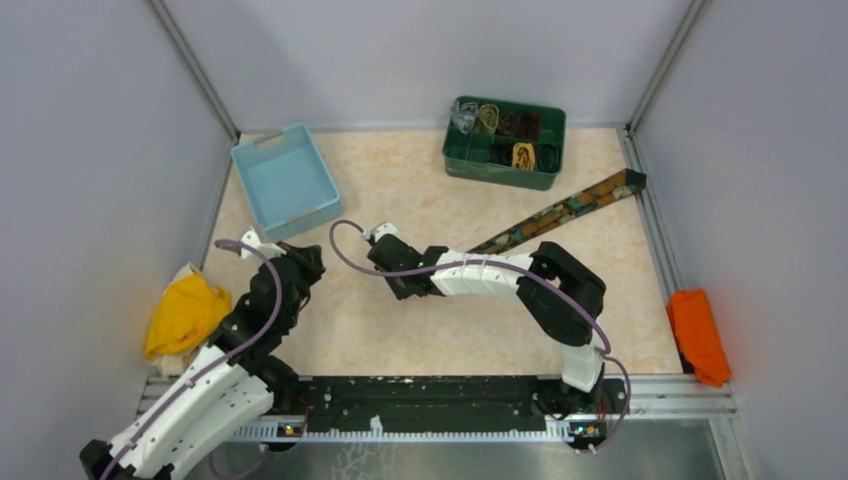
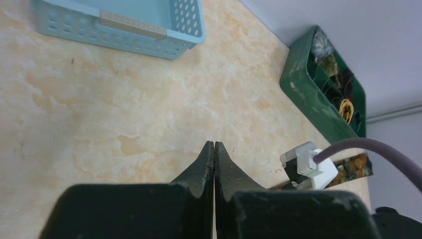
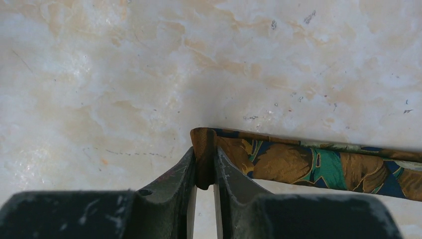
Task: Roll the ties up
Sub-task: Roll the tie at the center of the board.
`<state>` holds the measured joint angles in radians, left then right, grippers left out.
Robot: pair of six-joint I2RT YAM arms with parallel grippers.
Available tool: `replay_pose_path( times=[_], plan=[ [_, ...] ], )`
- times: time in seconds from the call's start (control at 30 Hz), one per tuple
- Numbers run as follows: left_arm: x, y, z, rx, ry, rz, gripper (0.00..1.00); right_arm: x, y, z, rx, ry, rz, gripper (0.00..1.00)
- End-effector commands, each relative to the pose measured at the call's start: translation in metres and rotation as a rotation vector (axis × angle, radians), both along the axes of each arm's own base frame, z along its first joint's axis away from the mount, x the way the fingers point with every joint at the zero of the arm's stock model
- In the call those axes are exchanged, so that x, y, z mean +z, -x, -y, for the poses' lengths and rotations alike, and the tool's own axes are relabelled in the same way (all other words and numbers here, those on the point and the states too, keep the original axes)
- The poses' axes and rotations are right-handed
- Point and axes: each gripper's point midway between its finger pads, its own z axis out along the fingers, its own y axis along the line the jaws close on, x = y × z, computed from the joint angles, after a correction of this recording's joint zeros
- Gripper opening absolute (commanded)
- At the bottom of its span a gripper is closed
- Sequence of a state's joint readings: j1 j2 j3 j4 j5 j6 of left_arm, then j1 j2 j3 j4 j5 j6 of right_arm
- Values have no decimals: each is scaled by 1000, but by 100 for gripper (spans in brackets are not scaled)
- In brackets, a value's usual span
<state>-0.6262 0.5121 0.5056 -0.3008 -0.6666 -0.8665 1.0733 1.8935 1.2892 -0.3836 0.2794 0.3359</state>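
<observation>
Up high at the near edge, we look down on the whole table (image 1: 450, 340). Our left wrist view skims low across it toward the blue basket (image 2: 74, 32) and green tray (image 2: 303, 94), both shared with the overhead. Our right wrist view stares down, very close, at the patterned tie (image 3: 308, 164).

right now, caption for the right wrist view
The right gripper pinches one end of the tie on the table.
</observation>
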Motion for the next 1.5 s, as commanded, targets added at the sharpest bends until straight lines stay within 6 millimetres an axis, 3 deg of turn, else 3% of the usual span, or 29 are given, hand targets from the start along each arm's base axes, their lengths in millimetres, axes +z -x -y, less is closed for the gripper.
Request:
replay_pose_path(
  times=[0.0, 0.2, 0.4, 0.8, 0.93, 1.17, 1.23, 1.33, 1.47],
  plan=[
    [-17, -16, 28, -108, -51, -32, 0, 36, -10, -15, 9, -225, 34, 17],
    [-44, -37, 65, -226, -75, -81, 0, 65, -21, 6, 14, -559, -49, 16],
    [-59, -54, 105, -375, -97, -92, 0, 61, -28, 35, -11, -717, -138, 14],
    [-89, -79, 192, -715, -87, -127, 0, 35, -48, 101, -174, -697, -130, 13],
    [-103, -83, 216, -812, -64, -152, 0, 27, -53, 114, -211, -649, -119, 13],
    [-100, -67, 252, -1014, -22, -99, 0, 7, -61, 134, -285, -517, -105, 17],
    [-97, -60, 255, -1040, -30, -90, 0, 0, -63, 137, -305, -486, -115, 20],
    [-93, -52, 257, -1072, -33, -93, 0, -10, -64, 142, -330, -450, -125, 34],
    [-94, -38, 259, -1109, -39, -103, 0, -13, -67, 141, -329, -440, -134, 36]
  ],
)
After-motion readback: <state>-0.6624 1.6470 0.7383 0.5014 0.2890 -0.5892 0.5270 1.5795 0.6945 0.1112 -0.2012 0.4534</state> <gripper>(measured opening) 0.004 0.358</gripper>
